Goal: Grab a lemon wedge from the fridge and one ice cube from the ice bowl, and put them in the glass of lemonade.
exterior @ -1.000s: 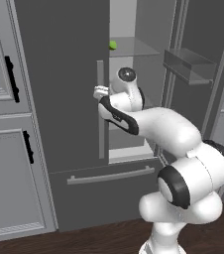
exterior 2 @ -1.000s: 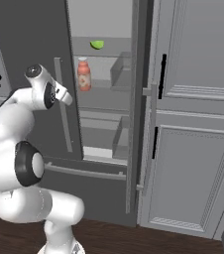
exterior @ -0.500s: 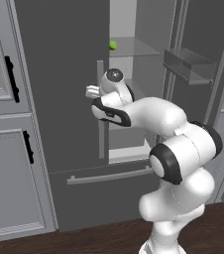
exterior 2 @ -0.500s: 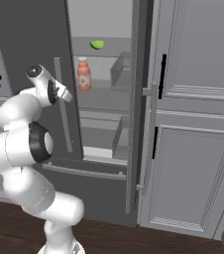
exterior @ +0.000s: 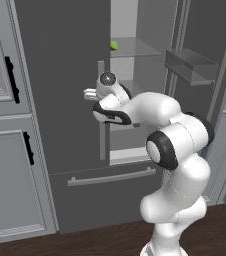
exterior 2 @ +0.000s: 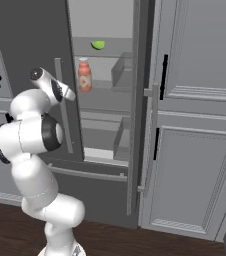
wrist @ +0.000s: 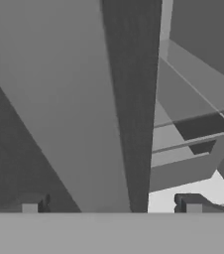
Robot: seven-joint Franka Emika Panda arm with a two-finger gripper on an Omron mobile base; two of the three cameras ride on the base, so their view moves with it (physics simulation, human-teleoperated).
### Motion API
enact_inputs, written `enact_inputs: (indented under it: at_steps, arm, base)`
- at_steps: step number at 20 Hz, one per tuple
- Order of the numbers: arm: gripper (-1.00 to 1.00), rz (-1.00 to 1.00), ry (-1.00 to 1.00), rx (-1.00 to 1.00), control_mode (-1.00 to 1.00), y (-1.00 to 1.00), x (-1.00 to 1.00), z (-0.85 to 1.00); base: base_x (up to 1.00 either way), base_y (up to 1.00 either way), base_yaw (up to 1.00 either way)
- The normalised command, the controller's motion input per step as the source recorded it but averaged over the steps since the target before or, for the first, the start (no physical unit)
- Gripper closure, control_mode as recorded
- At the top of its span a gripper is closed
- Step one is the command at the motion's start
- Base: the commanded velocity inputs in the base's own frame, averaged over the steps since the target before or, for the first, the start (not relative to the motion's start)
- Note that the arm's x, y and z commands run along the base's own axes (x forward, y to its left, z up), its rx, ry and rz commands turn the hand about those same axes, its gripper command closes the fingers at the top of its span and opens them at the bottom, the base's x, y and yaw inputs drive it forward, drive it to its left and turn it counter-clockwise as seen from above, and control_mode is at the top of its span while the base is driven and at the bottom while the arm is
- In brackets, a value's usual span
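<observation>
Left base view: I'm looking at the fridge [exterior: 65, 90] with its right door swung wide and the left door standing between me and the shelves; the gripper [exterior: 89, 94] is sitting right at the left door's handle [exterior: 101, 110], at the door's inner edge. The lemon wedge [exterior: 114, 45] is lying on the upper shelf, above and behind the hand. I'm judging that reaching up from here risks clipping the door edge or the shelf lip. Right base view: I'm seeing the wedge on the top shelf with a pink-labelled bottle [exterior 2: 84, 76] one shelf below; the arm is folding tight against the left door, so a careless swing could knock that bottle. Hand view: the fingertips [wrist: 32, 204] are standing wide apart, holding nothing, straddling the door's edge [wrist: 129, 109] with the door bins [wrist: 193, 144] beyond. I'm worrying that closing now would pinch the door, not the wedge.
</observation>
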Motion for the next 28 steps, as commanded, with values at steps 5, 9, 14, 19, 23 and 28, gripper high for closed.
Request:
enact_inputs:
  at_steps: [5,9,14,19,23,28]
  arm:
    - [-1.0,0.05,0.0,0.0,-1.0,0.01,0.37,0.0]
    - [-1.0,0.03,0.0,0.0,-1.0,0.0,0.65,-0.01]
    - [-1.0,0.01,0.0,0.0,-1.0,0.0,0.52,-0.03]
    - [1.0,0.0,0.0,0.0,-1.0,0.04,0.28,0.0]
    - [1.0,0.0,0.0,0.0,-1.0,0.2,0.25,0.0]
    - [1.0,0.0,0.0,-0.01,-1.0,0.24,0.04,0.02]
  base:
    - [0.0,0.0,0.0]
    - [0.0,0.0,0.0]
    - [0.0,0.0,0.0]
    - [0.0,0.0,0.0]
    - [0.0,0.0,0.0]
    - [0.0,0.0,0.0]
